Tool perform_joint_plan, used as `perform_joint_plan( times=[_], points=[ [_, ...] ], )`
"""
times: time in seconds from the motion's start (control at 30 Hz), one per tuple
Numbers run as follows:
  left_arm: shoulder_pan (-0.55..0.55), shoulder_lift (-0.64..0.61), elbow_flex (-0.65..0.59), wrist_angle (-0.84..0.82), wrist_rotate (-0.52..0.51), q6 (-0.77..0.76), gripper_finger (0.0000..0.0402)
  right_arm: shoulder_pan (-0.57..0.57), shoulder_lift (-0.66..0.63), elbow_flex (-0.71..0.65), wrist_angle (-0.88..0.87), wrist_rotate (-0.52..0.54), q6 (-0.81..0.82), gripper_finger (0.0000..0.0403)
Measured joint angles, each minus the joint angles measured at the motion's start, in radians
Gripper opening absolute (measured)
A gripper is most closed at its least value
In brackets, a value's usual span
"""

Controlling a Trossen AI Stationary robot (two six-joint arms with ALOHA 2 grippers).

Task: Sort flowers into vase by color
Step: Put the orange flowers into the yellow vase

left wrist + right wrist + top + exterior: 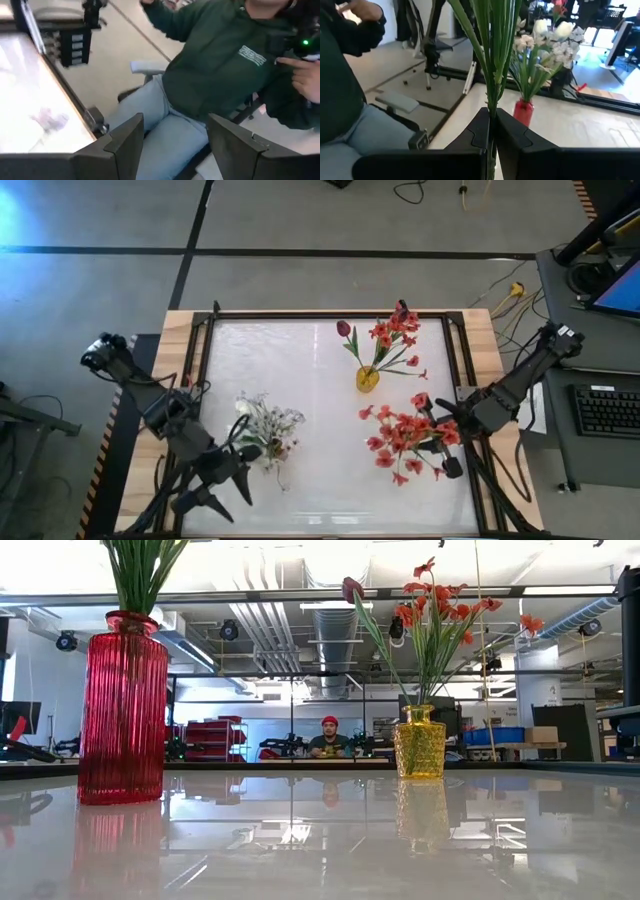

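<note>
A yellow vase [367, 379] [418, 743] stands toward the far middle of the table and holds a maroon tulip [344, 329] and orange-red flowers [395, 335]. A red vase [122, 710] [522, 111] holds white flowers [265, 425]. My right gripper [432, 442] [491, 117] is near the table's right edge, shut on a bunch of orange-red flowers [400, 442]. My left gripper [218, 495] [175, 130] is open at the near left of the table. It is close to the red vase, touches nothing and points past the near edge. My right gripper pinches the green stems [492, 95] of the orange-red bunch between its two fingers. The fingers come level from the table's right and lie across the stems. The stems stand upright above the fingers, with the blossoms on top. The stems run on down below the fingers.
A seated person in a green top [210, 75] is close beyond the table's near edge. Another person [330, 745] sits far behind the table. A dark rail [330, 314] frames the white tabletop. A keyboard [605, 408] lies on a desk to the right.
</note>
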Motion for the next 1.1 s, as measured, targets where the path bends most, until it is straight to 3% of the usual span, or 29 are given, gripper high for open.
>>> perform_joint_plan(
  times=[0.17, 0.33, 0.47, 0.7, 0.8, 0.97, 1.1],
  points=[
    [-0.075, 0.024, 0.0, 0.007, -0.105, -0.078, 0.02, 0.013, 0.039, -0.042, 0.164, 0.001, -0.001, 0.0013],
    [-0.165, 0.084, 0.001, 0.08, -0.152, -0.009, 0.02, 0.03, 0.104, -0.063, 0.274, 0.008, -0.001, 0.0013],
    [-0.206, 0.161, 0.001, 0.169, -0.256, 0.07, 0.02, 0.05, 0.17, -0.067, 0.372, 0.027, -0.005, 0.0013],
    [-0.207, 0.294, 0.009, 0.366, -0.389, 0.243, 0.02, 0.09, 0.28, -0.069, 0.47, 0.174, -0.031, 0.0013],
    [-0.19, 0.343, 0.007, 0.45, -0.442, 0.293, 0.02, 0.105, 0.321, -0.07, 0.527, 0.176, -0.074, 0.0013],
    [-0.154, 0.404, 0.009, 0.579, -0.62, 0.359, 0.02, 0.129, 0.356, -0.07, 0.609, 0.173, -0.14, 0.0013],
    [-0.137, 0.416, 0.027, 0.62, -0.67, 0.41, 0.02, 0.141, 0.356, -0.073, 0.61, 0.173, -0.144, 0.0013]
  ],
)
